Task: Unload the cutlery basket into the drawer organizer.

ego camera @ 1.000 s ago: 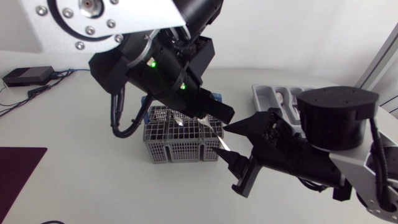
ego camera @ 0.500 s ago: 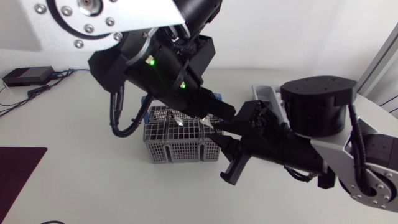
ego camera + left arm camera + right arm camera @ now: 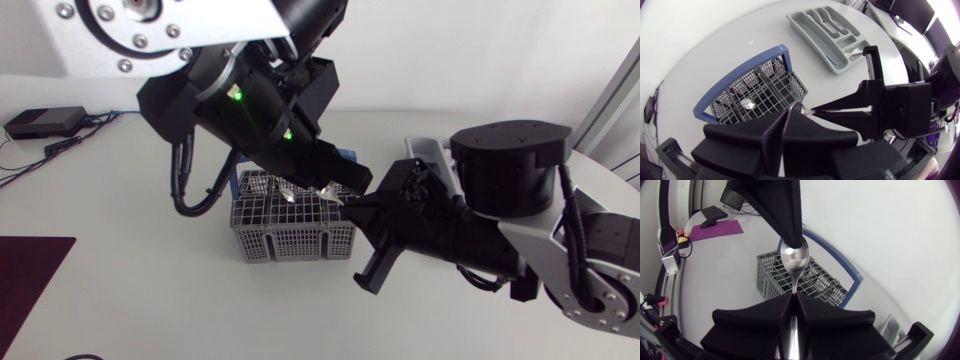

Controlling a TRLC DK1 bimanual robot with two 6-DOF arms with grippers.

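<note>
Spoon (image 3: 794,260) held mid-air, centre of head view, just above the right edge of the cutlery basket (image 3: 285,240). Left pincer (image 3: 788,112) clenched on the bowl end. Right pincer (image 3: 792,297) clenched on the handle, tip to tip with the left. Basket stands on tabletop (image 3: 130,300), centre frame. Drawer organizer (image 3: 832,27) sits right of centre, well apart from the basket.

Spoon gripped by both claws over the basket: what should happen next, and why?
Probably the left gripper should open. It and the right gripper both look shut on the spoon, one at each end, above the cutlery basket; releasing would let the right one carry it to the drawer organizer.
</note>
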